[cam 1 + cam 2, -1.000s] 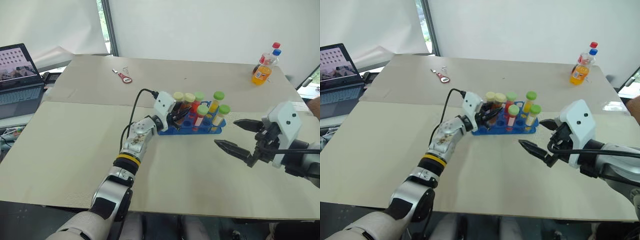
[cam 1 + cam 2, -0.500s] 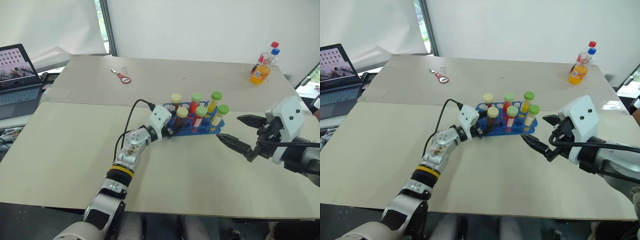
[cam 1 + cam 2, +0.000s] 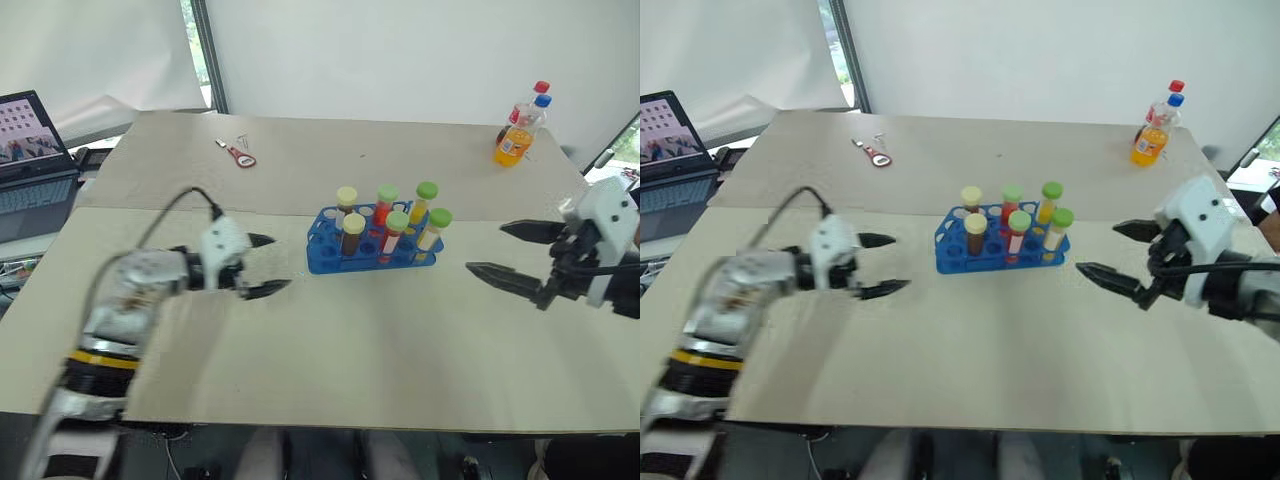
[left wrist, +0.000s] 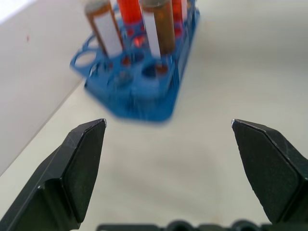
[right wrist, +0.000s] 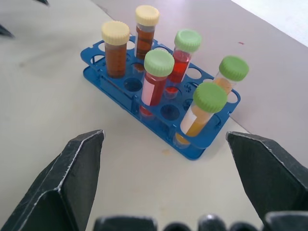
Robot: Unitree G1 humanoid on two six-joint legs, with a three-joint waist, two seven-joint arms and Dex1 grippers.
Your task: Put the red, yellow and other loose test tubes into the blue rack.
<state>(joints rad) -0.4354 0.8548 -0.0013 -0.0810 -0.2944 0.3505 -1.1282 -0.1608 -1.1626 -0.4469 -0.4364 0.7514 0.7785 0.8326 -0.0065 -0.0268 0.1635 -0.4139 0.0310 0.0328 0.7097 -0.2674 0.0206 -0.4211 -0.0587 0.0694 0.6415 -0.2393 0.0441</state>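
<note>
The blue rack (image 3: 370,250) stands mid-table holding several upright test tubes: red (image 5: 155,86) and yellow (image 5: 197,115) ones with green caps, and brown ones (image 5: 115,53) with yellow caps. Every tube in view stands in the rack. My left gripper (image 3: 275,264) hovers open to the left of the rack, apart from it, with nothing between its fingers. My right gripper (image 3: 487,248) hovers open to the right of the rack, also holding nothing. Both wrist views look at the rack (image 4: 139,91) between wide-spread fingers (image 5: 72,178).
Two drink bottles (image 3: 520,130) stand at the far right corner. A small red-handled tool (image 3: 240,153) lies at the far left. A laptop (image 3: 30,140) sits beyond the table's left edge. Bare tabletop (image 3: 380,340) lies in front of the rack.
My left gripper let go of a brown tube, which now stands in the rack, opened wide and swung away to the left. My right gripper drifted slightly right, still open.
</note>
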